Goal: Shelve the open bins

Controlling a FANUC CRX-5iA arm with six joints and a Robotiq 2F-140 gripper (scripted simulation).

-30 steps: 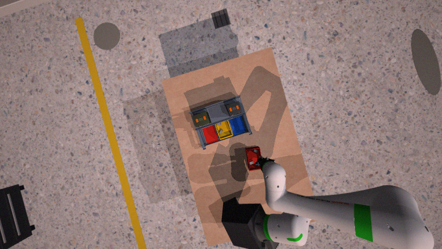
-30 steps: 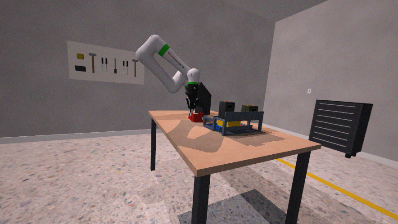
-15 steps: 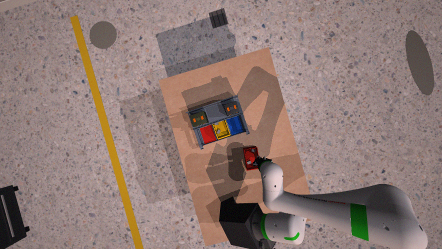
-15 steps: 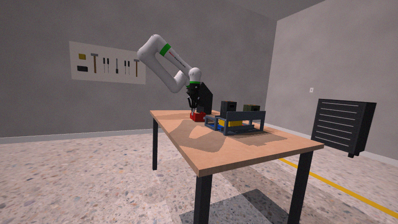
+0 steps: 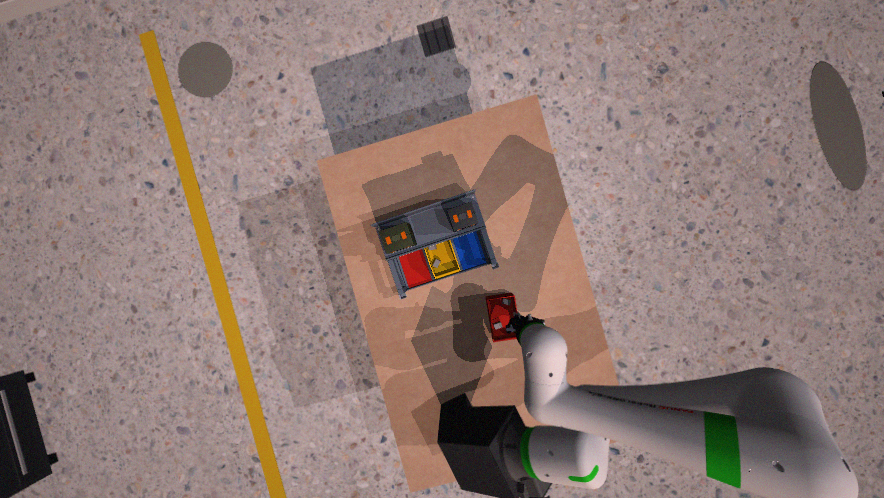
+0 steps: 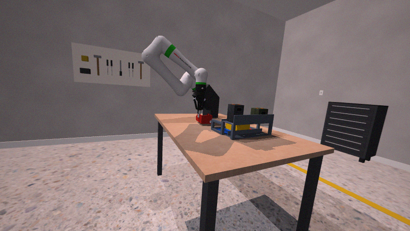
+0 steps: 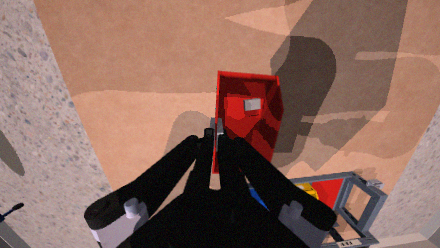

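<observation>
Near the centre of the top frame, below the shelf [image 5: 434,223] [image 6: 253,118] [image 7: 378,206], the red bin [image 5: 494,330] [image 6: 204,119] [image 7: 236,111] with its parts, over the bench [image 5: 581,346] [image 6: 252,155] [image 7: 150,50], my jaws narrow, closed on its side wall, the yellow bin [image 5: 446,267] [image 6: 242,126] [image 7: 310,189] in the middle place of the shelf.
</observation>
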